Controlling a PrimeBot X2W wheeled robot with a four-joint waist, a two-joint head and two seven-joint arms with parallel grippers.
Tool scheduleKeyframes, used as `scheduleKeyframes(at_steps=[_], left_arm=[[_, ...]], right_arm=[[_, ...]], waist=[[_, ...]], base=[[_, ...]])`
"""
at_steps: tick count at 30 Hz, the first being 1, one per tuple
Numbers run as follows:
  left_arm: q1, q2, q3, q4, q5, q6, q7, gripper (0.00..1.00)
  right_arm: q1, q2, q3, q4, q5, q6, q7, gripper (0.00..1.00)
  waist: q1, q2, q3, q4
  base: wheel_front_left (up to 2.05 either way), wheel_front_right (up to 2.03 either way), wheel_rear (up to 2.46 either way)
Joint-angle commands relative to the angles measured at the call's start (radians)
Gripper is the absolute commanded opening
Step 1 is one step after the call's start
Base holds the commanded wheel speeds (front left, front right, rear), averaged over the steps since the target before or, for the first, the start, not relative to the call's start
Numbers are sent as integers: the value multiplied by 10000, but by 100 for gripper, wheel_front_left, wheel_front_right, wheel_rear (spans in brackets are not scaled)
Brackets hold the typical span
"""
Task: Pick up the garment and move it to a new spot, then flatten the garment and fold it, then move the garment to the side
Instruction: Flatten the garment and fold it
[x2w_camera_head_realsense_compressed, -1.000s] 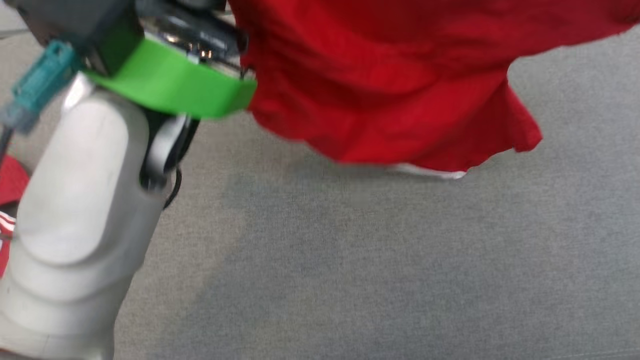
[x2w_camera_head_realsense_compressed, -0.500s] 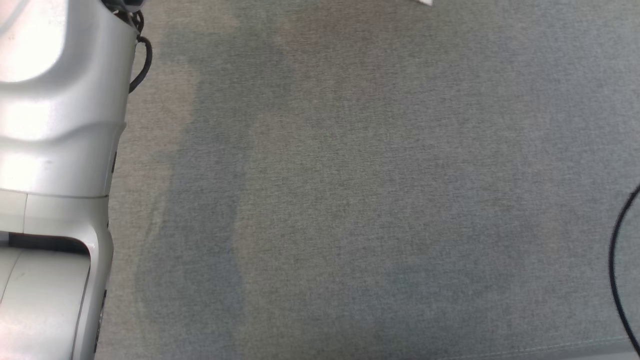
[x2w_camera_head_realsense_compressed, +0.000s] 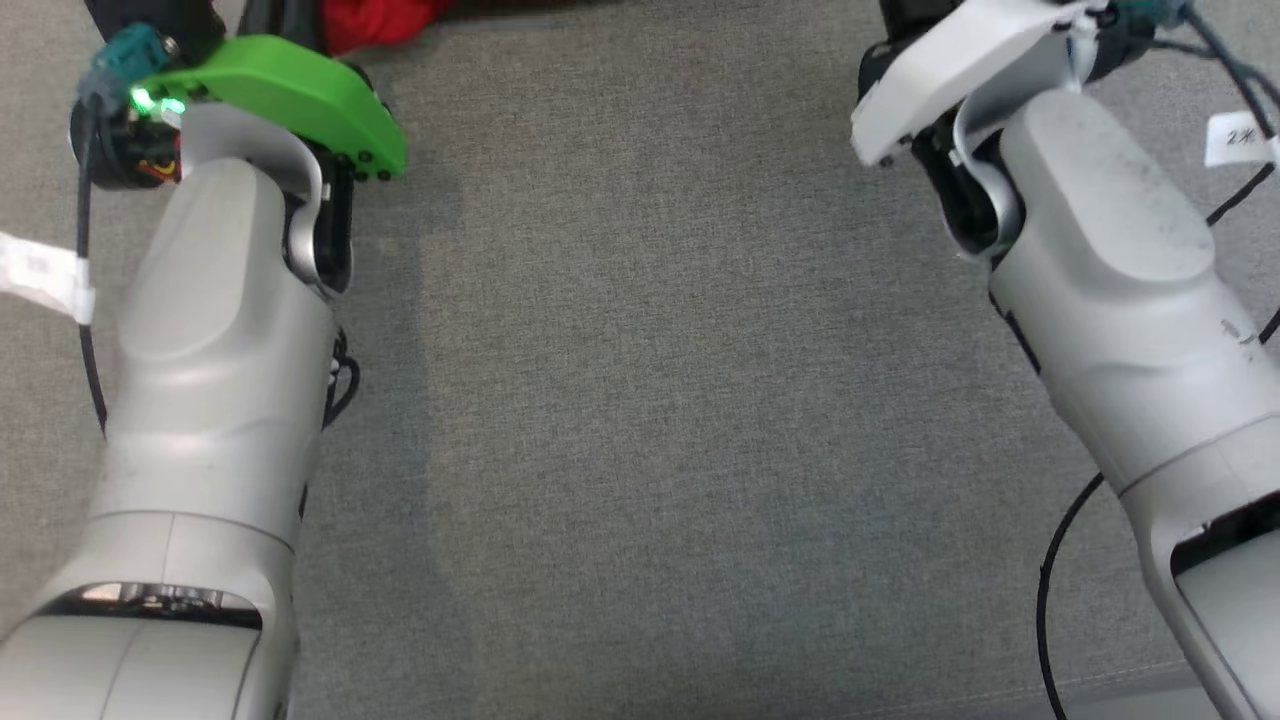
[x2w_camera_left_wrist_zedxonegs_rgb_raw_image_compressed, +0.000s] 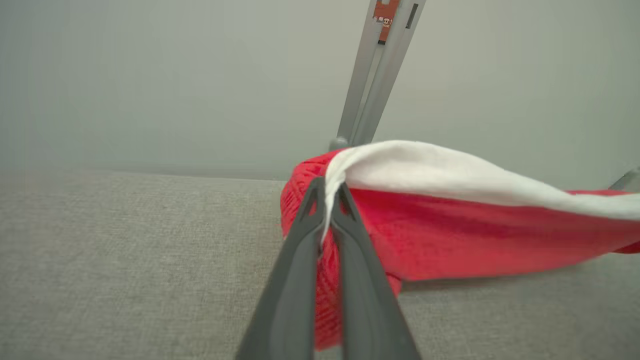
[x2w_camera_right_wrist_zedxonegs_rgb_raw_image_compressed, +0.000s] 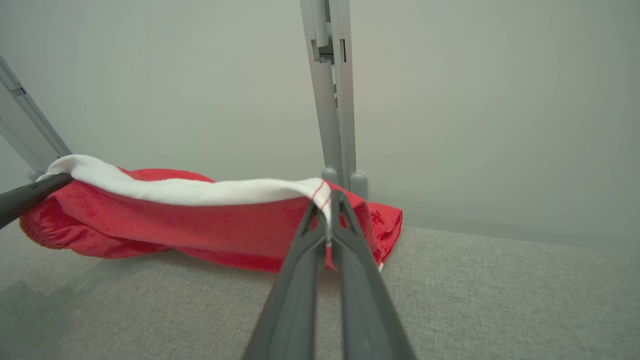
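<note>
Both pincers (x2w_camera_left_wrist_zedxonegs_rgb_raw_image_compressed: 329, 187) (x2w_camera_right_wrist_zedxonegs_rgb_raw_image_compressed: 327, 201) pinch the garment (x2w_camera_right_wrist_zedxonegs_rgb_raw_image_compressed: 200, 235), stretched sideways between them.

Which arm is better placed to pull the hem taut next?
Left, probably: the left jaws pinch the hem near the garment's end; the right jaws leave a corner trailing beyond them.

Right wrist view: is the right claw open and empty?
No, the right claw grips the red cloth garment by its white edge.
</note>
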Motion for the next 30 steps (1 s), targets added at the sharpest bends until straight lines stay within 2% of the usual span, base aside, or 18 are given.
scheduleKeyframes(at_steps=[1, 5, 9, 12, 19, 25, 30], left_arm=[[336, -21, 68, -152, 108, -72, -3, 0], [1541, -60, 118, -1108, 300, -279, -3, 0], [3147, -75, -225, -2736, 220, -571, -4, 0], [4313, -62, -486, -3825, 485, -632, -4, 0], [7118, -62, -381, -6082, 1184, -681, -3, 0], [9112, 107, -442, -7362, 1247, -682, -4, 0], [10361, 320, -499, -8786, 1158, -445, 577, 0]], right_arm=[[370, -12, 95, 38, 174, -17, -88, 0], [1551, -269, -109, -925, 460, -17, -81, 0], [3247, -570, -447, -2454, 242, -16, -78, 0], [4545, -789, -803, -3499, 61, -16, -79, 0], [7818, -980, -1810, -6003, -537, -14, -79, 0], [10292, -973, -2715, -7744, -1035, -16, -74, 0], [11922, -805, -3471, -9301, -1474, -17, 494, 0]], waist=[[-1, 0, -33, 53], [-1, 0, -243, 187], [-1, 0, -669, 219], [-1, 0, -1063, 310], [-1, 0, -2097, 334], [-1, 0, -2927, 301], [-1, 0, -3405, 306]], base=[[0, 0, 0], [0, 0, 0], [0, 0, 0], [0, 0, 0], [0, 0, 0], [0, 0, 0], [0, 0, 0]])
